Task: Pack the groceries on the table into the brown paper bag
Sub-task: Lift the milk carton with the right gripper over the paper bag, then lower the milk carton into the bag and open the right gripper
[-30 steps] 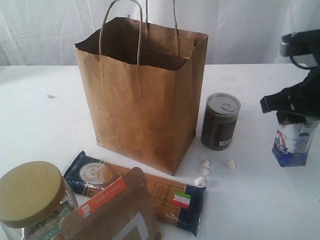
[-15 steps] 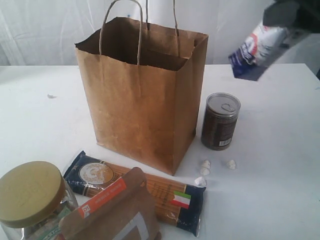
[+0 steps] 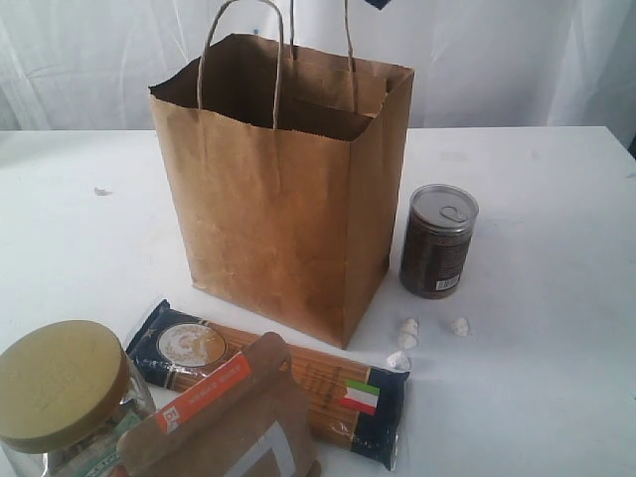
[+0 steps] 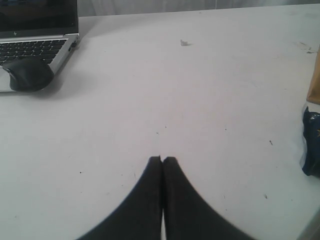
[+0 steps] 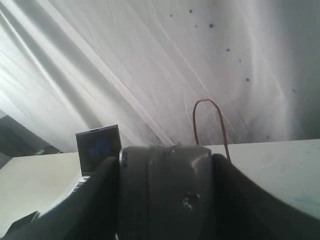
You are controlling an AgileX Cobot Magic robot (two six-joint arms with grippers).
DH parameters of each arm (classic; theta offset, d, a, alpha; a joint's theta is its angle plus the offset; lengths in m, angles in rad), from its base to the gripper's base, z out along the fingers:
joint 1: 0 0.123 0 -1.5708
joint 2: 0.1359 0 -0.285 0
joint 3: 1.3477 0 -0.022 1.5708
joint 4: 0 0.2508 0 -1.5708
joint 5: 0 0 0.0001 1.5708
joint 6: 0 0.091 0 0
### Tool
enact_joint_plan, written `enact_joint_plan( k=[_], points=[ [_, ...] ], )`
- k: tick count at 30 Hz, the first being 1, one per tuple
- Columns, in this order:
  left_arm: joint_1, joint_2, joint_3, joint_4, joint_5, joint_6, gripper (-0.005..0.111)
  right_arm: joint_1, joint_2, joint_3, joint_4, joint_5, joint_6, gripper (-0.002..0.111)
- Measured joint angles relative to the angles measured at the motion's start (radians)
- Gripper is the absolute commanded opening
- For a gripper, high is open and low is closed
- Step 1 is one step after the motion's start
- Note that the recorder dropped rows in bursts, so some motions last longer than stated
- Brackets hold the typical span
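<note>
The brown paper bag [image 3: 283, 189] stands upright and open on the table [image 3: 537, 378]. Beside it sits the dark pull-tab can [image 3: 438, 240]. In front lie the spaghetti pack [image 3: 298, 383], the orange-labelled pouch [image 3: 224, 422] and the gold-lidded jar [image 3: 60, 393]. Only a dark corner of the blue-white carton [image 3: 378, 3] shows at the top edge, above the bag. My right gripper [image 5: 167, 165] is shut on that carton [image 5: 167, 195], with a bag handle [image 5: 210, 122] behind it. My left gripper [image 4: 162, 160] is shut over bare table [image 4: 200, 100], holding nothing. The bottle is out of view.
A few small white lumps [image 3: 408, 332] lie between the can and the spaghetti pack. A laptop [image 4: 37, 35] and a dark mouse [image 4: 27, 74] sit at the table's far side in the left wrist view. White curtains hang behind the table.
My right gripper has lifted the carton from the table at the right, carried it up and leftward, and now it is nearly out of the exterior view above the bag.
</note>
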Motion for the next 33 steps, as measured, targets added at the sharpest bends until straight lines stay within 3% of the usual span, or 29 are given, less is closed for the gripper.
enact_joint_plan(
  k=[3, 8, 19, 28, 33],
  points=[
    [0.0, 0.0, 0.0, 0.0, 0.0, 0.0, 0.0, 0.0, 0.068, -0.013, 0.116, 0.02, -0.192, 0.031],
    [0.0, 0.0, 0.0, 0.0, 0.0, 0.0, 0.0, 0.002, 0.133, -0.013, 0.185, 0.02, -0.297, 0.031],
    [0.0, 0.0, 0.0, 0.0, 0.0, 0.0, 0.0, 0.104, 0.202, -0.013, 0.2, 0.007, -0.428, 0.031],
    [0.0, 0.0, 0.0, 0.0, 0.0, 0.0, 0.0, 0.11, 0.288, -0.013, 0.2, 0.003, -0.438, 0.032],
    [0.0, 0.0, 0.0, 0.0, 0.0, 0.0, 0.0, 0.11, 0.323, -0.013, 0.2, 0.007, -0.438, 0.044]
  ],
)
